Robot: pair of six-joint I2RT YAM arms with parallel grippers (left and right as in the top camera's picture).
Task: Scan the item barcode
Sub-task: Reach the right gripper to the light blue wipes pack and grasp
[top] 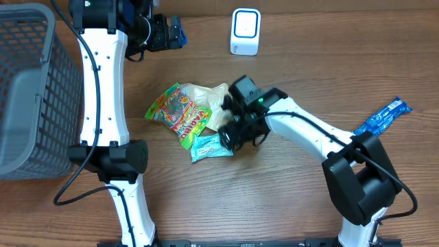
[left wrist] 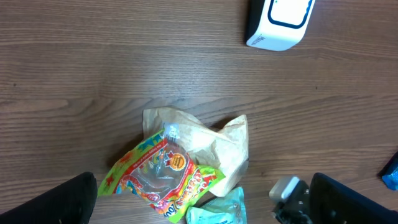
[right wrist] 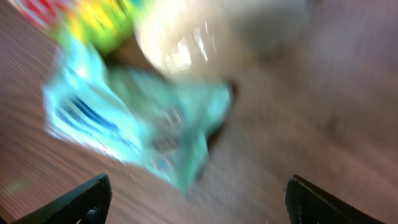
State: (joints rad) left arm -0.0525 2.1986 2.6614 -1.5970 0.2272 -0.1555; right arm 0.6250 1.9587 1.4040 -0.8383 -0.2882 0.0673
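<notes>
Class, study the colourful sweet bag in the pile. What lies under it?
A crumpled beige packet lies under the colourful sweet bag, showing above and right of it. A teal packet seems tucked beneath its lower corner. Anything else it covers is hidden.

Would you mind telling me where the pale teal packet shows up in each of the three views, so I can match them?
Overhead: the teal packet lies near the centre, just below and right of the colourful candy bag.
Left wrist: at the bottom edge, right of centre, partly cut off.
Right wrist: blurred, across the left and middle.
Shared landmark: the colourful candy bag, next to the packet in every view.
</notes>
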